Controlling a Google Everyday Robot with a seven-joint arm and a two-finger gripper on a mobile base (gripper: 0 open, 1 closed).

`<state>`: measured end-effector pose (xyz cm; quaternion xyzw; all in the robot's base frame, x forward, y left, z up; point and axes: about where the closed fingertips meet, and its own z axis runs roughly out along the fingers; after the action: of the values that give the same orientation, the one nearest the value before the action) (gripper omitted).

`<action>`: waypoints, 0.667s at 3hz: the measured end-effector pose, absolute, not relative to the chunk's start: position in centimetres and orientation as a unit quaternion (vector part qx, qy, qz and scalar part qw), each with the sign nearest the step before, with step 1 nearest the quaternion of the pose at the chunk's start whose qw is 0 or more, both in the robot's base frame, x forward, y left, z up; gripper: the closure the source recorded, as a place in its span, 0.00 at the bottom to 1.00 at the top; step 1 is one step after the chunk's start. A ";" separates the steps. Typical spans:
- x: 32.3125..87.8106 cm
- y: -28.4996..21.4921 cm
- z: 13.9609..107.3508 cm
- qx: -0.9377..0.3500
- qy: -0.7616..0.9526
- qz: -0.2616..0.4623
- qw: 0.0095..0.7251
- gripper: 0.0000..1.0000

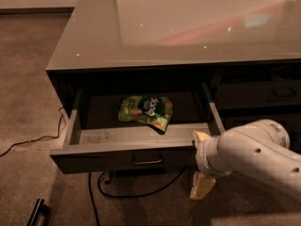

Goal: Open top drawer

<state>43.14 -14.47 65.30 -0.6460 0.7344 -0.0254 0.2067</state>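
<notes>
Cream gripper (pixel 196 165) — fingers (pixel 202 188) apart — beside top drawer (pixel 103 158)

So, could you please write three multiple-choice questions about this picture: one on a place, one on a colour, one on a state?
1. Where is the gripper?
A. above the counter
B. by the right front corner of the top drawer
C. inside the drawer

2. What colour is the snack bag in the drawer?
A. green
B. red
C. blue

3. How is the top drawer?
A. shut
B. pulled out
C. lying on the floor

Answers:
1 B, it hangs beside that corner, outside the drawer.
2 A, the packet is mainly green.
3 B, its grey inside and the bag show.
</notes>
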 end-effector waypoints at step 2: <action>48.9 -11.2 70.6 -0.683 0.672 -0.033 0.284 0.00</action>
<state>48.93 -11.18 70.59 -0.6833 0.6718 -0.0326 0.2841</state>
